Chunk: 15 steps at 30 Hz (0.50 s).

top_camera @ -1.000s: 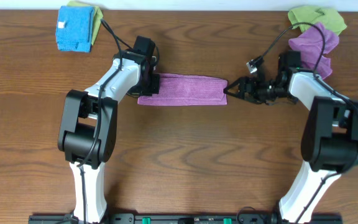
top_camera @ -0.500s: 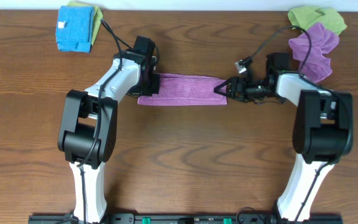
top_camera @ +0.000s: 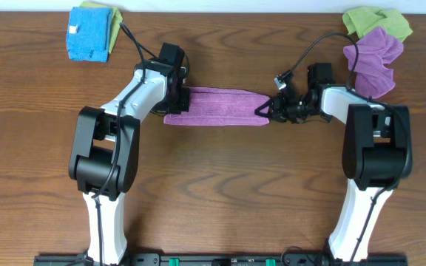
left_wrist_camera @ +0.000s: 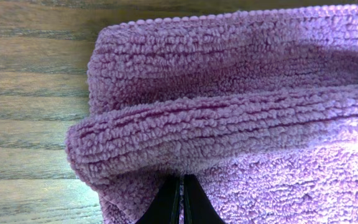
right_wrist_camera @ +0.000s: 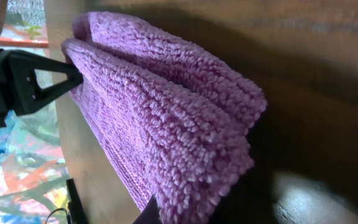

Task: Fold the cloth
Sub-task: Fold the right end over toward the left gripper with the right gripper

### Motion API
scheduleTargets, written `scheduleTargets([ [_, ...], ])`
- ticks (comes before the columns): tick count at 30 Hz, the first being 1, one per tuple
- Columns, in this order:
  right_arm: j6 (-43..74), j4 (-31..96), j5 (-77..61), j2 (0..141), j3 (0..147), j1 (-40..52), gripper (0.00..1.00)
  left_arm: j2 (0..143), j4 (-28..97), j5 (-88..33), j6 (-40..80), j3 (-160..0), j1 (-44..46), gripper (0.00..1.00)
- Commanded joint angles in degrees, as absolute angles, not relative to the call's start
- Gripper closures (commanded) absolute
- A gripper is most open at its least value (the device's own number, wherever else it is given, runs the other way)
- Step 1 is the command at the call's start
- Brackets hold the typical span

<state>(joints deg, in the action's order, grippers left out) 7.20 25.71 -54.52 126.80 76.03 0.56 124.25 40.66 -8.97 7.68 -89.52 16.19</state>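
The mauve-purple cloth (top_camera: 217, 106) lies folded into a long strip across the middle of the wooden table. At its left end my left gripper (top_camera: 177, 103) is shut on it. The left wrist view shows the fuzzy cloth (left_wrist_camera: 241, 112) beneath the tips of the closed left gripper (left_wrist_camera: 180, 200). My right gripper (top_camera: 263, 111) is shut on the strip's right end. In the right wrist view the folded cloth (right_wrist_camera: 166, 118) runs away from the right gripper (right_wrist_camera: 166, 214), which it mostly hides. The left gripper (right_wrist_camera: 42, 78) holds the far end.
A bright blue cloth (top_camera: 89, 33) rests on a green one at the back left. A crumpled purple cloth (top_camera: 374, 52) and a green cloth (top_camera: 376, 21) lie at the back right, close behind my right arm. Cables loop above both wrists.
My right gripper has moved left onto the strip's right end and shut on it. The left gripper and the cloth's left end have not moved.
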Motion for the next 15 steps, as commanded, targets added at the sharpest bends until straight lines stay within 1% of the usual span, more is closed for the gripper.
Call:
scheduleTargets([
  [1, 8.2, 26.0, -54.6, 123.3, 78.2, 1.0, 0.98, 127.1, 42.2, -12.3, 8.1, -89.2, 16.5, 0.94],
  [9, 9.1, 26.8, -47.0, 114.4, 79.0, 5.0, 0.98, 127.1, 42.2, -15.4, 11.8, -89.2, 16.8, 0.94],
  [15, 10.8, 26.8, -39.3, 112.1, 79.0, 10.3, 0.98, 127.1, 41.5, -18.9, 13.0, -89.2, 18.6, 0.94],
])
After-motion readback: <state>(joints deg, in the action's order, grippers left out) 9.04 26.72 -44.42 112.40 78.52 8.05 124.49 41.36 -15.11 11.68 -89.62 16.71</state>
